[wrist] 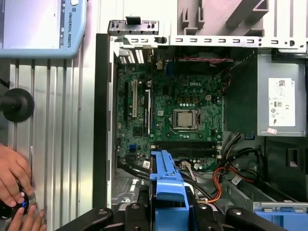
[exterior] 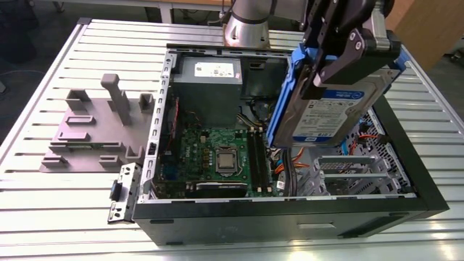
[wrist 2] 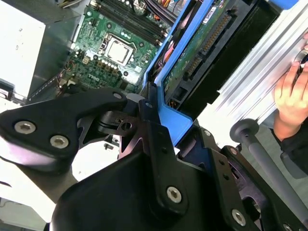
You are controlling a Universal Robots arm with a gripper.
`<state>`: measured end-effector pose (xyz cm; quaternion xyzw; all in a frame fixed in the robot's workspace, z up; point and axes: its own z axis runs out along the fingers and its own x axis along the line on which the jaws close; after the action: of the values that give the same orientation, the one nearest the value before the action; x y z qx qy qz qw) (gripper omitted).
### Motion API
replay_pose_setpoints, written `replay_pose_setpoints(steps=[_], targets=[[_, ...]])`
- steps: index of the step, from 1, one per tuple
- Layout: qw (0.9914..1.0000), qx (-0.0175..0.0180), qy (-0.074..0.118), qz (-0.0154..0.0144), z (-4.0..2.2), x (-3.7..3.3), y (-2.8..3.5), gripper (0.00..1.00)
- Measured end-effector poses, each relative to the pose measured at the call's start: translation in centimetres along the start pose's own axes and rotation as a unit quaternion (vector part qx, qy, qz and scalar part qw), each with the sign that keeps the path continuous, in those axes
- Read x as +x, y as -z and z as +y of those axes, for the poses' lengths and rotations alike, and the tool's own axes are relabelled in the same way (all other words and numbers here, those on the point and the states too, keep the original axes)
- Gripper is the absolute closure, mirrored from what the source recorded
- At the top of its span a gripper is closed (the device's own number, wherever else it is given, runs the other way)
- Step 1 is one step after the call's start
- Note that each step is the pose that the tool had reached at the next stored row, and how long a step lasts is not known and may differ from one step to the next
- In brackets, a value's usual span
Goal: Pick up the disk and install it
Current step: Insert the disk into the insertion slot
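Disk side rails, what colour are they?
Blue: the rails on the disk show best in the exterior view.

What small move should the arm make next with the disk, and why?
Probably lower it a little toward the grey drive cage, levelling it on the way. The claw is shut on the disk, which hangs tilted above the open computer case, over the side at the exterior view's right, and is not yet seated in any bay.

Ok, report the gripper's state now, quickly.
Gripper: shut on the disk, over the open computer case.
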<state>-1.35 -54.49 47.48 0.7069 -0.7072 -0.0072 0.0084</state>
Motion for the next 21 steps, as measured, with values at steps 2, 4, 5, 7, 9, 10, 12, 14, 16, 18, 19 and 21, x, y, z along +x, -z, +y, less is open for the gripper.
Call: replay_pose_setpoints(steps=[2, 4, 5, 7, 9, 10, 12, 14, 16, 18, 19, 21], targets=[[1.00000, 0.0000, 0.000, 0.0000, -0.26, 0.04, -0.04, 0.63], [1.00000, 0.0000, 0.000, 0.0000, -0.53, 0.06, -0.08, 0.63], [1.00000, 0.0000, 0.000, 0.0000, -0.67, 0.07, -0.11, 0.63], [1.00000, 0.0000, 0.000, 0.0000, -0.89, 0.10, -0.13, 0.63], [1.00000, 0.0000, 0.000, -0.0001, -1.07, 0.13, -0.18, 0.63], [1.00000, 0.0000, 0.000, -0.0001, -1.14, 0.16, -0.20, 0.63], [1.00000, 0.0000, 0.000, 0.0000, -1.29, 0.26, -0.25, 0.63], [1.00000, 0.0000, 0.000, -0.0001, -1.41, 0.45, -0.35, 0.63], [1.00000, 0.0000, 0.000, 0.0000, -1.54, 0.62, -0.43, 0.63], [1.00000, 0.0000, 0.000, -0.0001, -1.70, 0.71, -0.53, 0.63], [1.00000, 0.0000, 0.000, 0.0000, -1.80, 0.76, -0.57, 0.63], [1.00000, 0.0000, 0.000, 0.0000, -2.00, 0.83, -0.66, 0.63]])
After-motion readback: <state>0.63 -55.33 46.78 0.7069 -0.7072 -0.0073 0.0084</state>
